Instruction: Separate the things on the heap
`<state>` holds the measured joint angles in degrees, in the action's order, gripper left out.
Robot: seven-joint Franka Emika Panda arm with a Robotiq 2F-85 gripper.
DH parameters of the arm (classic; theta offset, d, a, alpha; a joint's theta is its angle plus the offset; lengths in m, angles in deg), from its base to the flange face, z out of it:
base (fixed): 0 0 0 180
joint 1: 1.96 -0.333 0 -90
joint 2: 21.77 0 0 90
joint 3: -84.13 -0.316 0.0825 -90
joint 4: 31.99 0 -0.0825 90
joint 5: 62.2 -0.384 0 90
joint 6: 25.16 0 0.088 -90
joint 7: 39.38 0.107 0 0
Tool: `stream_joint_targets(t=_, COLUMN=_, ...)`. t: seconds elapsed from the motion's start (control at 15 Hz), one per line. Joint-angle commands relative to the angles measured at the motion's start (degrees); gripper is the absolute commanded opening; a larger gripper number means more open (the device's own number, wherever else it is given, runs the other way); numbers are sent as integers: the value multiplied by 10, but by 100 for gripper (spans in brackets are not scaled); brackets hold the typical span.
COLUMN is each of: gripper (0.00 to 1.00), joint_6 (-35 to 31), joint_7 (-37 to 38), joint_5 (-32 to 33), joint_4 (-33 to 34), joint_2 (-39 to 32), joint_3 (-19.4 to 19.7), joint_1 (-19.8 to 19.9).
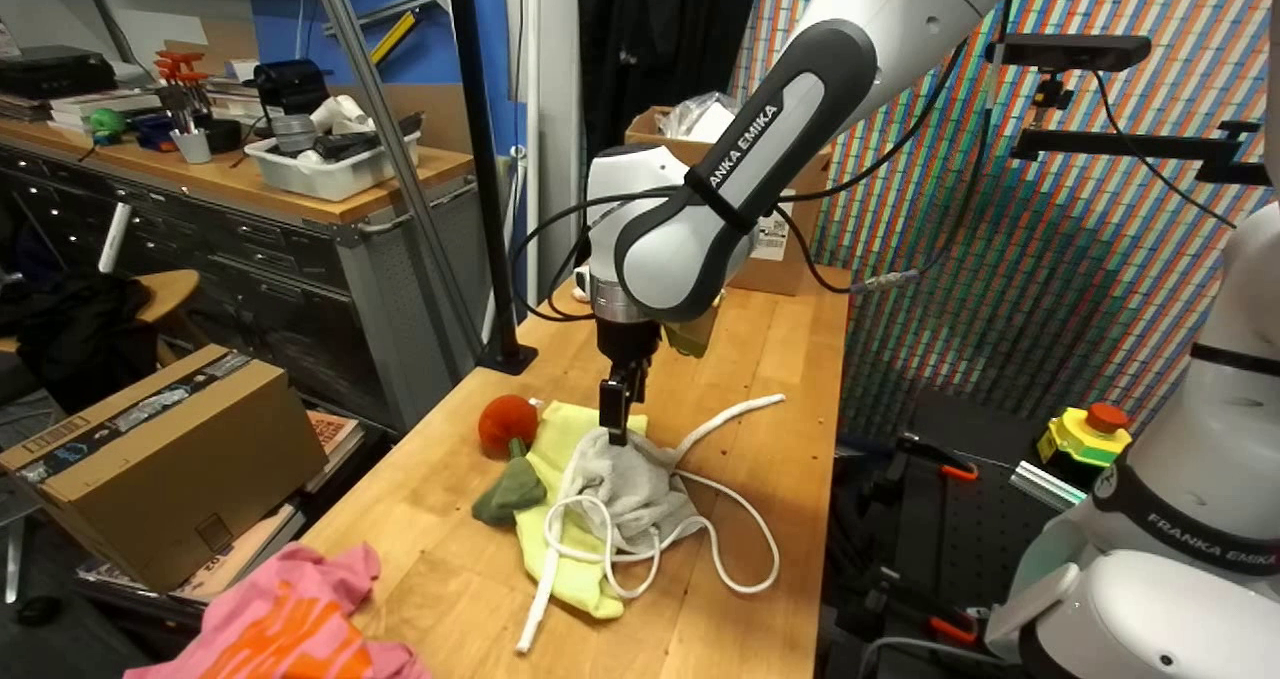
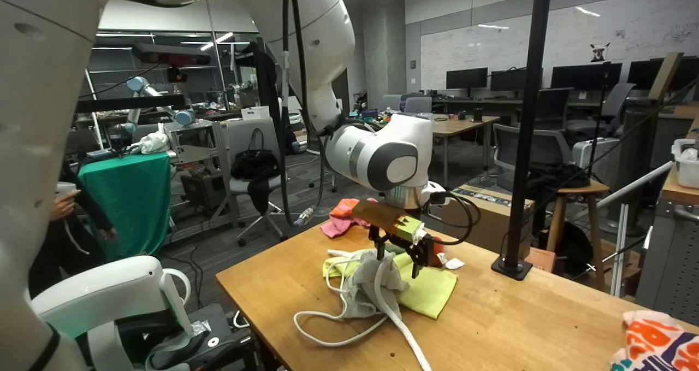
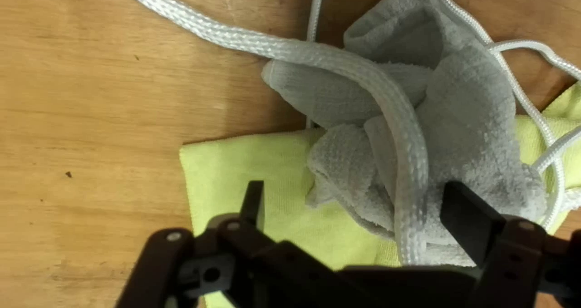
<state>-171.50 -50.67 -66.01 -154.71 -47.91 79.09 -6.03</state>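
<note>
White arm (image 1: 750,164), bent — gripper (image 3: 354,201) (spread), downward

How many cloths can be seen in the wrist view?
2: the grey cloth, crossed by white rope; and the yellow cloth, partly beneath the grey one. Others may be hidden underneath.

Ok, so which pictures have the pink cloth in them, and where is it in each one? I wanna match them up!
In an exterior view: the pink cloth is at the bottom, left of the middle, cut off by the picture's edge.
In an exterior view: the pink cloth is near the middle, by the far edge of the table.
Wrist view: not in it.
Shared landmark: the yellow-green cloth, partly under the grey cloth in all three.
</note>
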Motion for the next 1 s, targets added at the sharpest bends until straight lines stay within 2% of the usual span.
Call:
stream_joint_targets(t=0.0, gripper=100, joint_6=-15, joint_7=4, joint_5=19, joint_4=8, joint_2=-9, joint_3=-1, joint_1=7)
stream_joint_targets(t=0.13, gripper=74, joint_6=-16, joint_7=4, joint_5=22, joint_4=8, joint_2=-11, joint_3=-1, joint_1=8)
stream_joint_targets(t=0.67, gripper=12, joint_6=-15, joint_7=21, joint_5=39, joint_4=9, joint_2=-5, joint_3=12, joint_1=4)
stream_joint_targets(t=0.93, gripper=2, joint_6=-33, joint_7=64, joint_5=79, joint_4=11, joint_2=5, joint_3=48, joint_1=-4)
